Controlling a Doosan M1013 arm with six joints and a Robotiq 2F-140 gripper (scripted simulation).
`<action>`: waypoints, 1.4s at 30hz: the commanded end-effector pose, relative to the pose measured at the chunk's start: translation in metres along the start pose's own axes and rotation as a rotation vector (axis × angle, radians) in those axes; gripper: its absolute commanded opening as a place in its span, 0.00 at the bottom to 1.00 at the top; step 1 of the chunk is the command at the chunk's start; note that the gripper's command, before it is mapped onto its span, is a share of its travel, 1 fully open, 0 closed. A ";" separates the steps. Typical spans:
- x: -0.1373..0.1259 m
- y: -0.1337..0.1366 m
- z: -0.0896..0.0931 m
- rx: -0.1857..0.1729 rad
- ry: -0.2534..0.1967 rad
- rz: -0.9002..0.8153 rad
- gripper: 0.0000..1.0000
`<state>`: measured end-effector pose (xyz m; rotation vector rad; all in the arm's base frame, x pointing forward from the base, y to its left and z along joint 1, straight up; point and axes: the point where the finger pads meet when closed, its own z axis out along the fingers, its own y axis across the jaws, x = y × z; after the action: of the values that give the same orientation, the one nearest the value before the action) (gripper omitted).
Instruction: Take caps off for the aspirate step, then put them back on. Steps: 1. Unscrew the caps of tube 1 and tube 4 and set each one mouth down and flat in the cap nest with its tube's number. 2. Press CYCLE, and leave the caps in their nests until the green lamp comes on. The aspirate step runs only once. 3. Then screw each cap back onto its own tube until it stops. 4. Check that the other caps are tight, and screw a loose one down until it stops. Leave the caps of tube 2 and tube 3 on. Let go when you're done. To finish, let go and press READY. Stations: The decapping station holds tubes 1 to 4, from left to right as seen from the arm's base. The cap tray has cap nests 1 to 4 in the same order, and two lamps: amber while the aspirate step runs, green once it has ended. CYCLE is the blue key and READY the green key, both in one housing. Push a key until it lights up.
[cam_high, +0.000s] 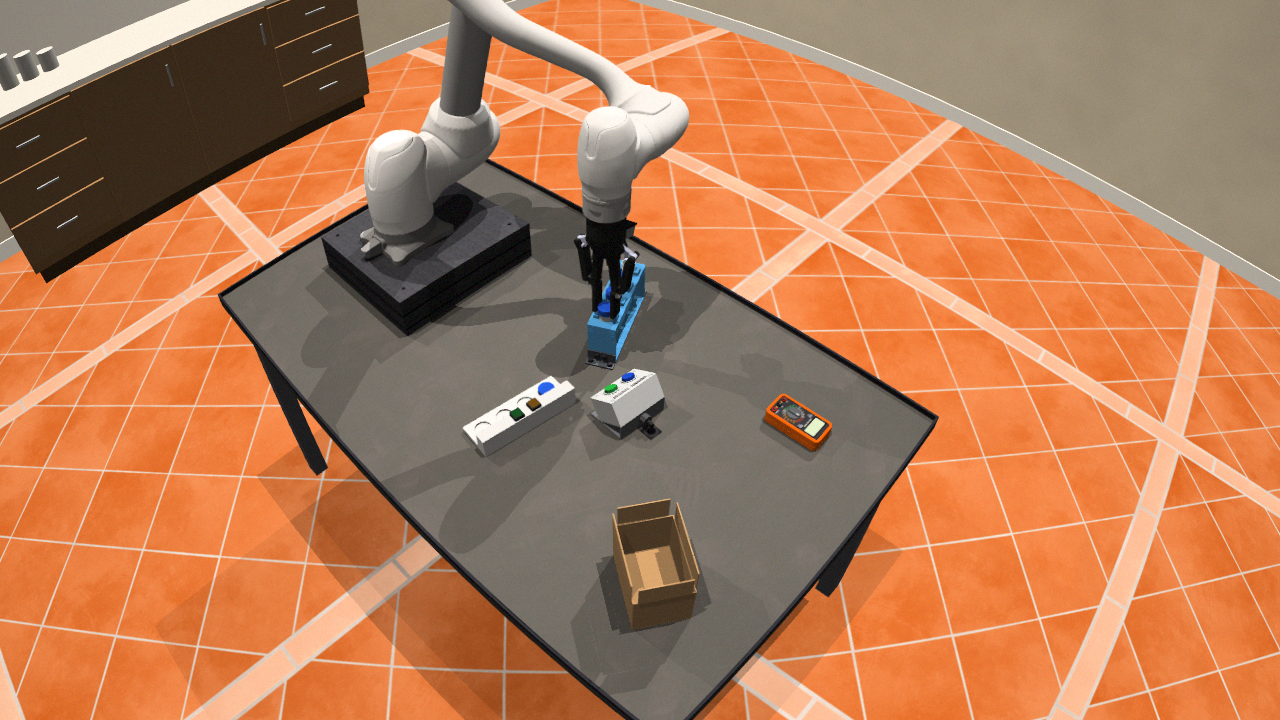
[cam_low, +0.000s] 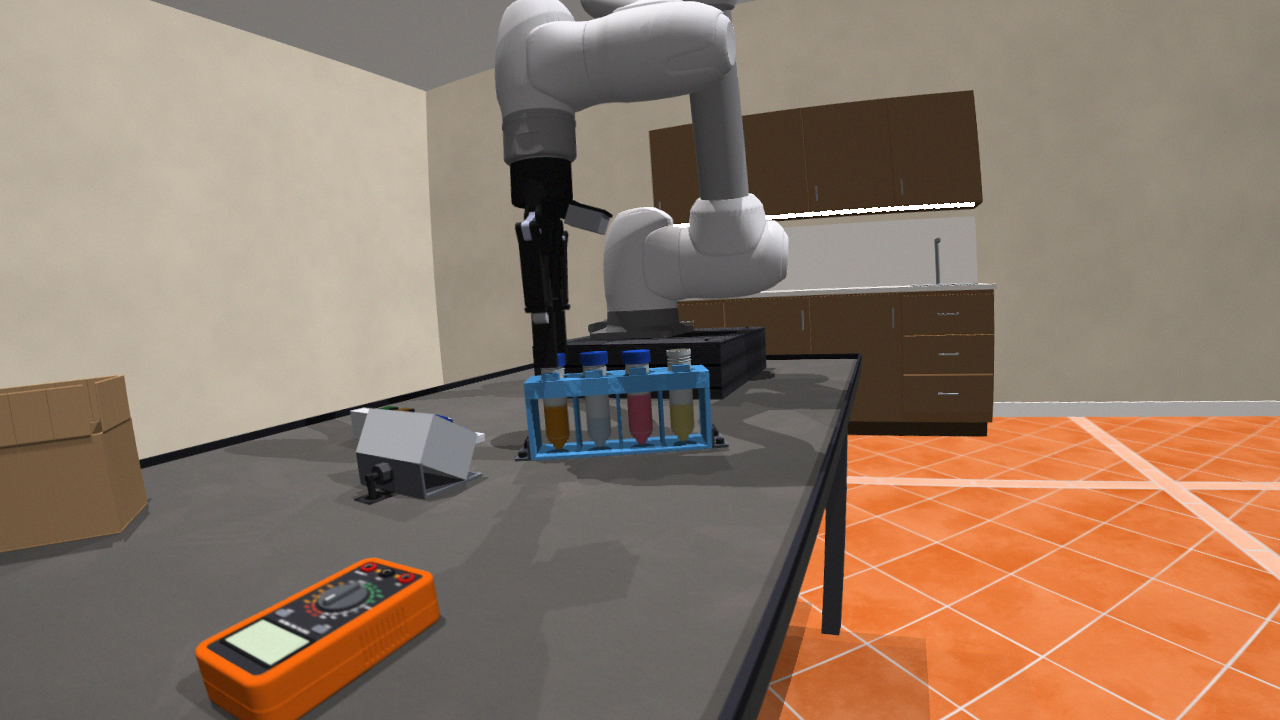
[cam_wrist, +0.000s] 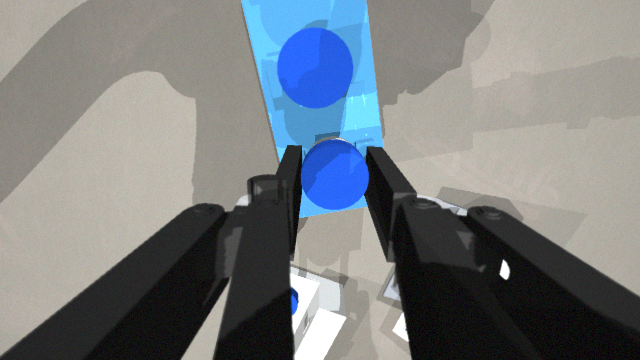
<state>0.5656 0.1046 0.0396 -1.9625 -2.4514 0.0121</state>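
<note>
Gripping a blue cap (cam_wrist: 334, 175) on the end tube, the claw (cam_wrist: 334, 172) stands over the blue rack (cam_low: 617, 381); its pads touch both sides of the cap; no writing is legible anywhere. Only the exterior view shows the amber, pale, red and yellow liquids, and the rightmost tube (cam_low: 680, 394) uncapped.

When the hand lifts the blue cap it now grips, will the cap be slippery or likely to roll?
The blue cap looks small, rigid and probably light. The hand presses flat fingers on its round sides, so it may slip or turn if the grip is weak. Placed on its side it would probably roll; mouth down and flat, like the cap in the tray, it should stay.
</note>
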 end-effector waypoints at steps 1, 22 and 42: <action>0.000 0.001 -0.001 -0.003 0.009 -0.176 0.30; 0.000 0.001 -0.001 -0.005 0.008 -0.723 0.41; 0.000 0.001 -0.001 -0.003 0.011 0.028 0.41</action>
<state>0.5656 0.1045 0.0397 -1.7109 -2.6023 -0.0415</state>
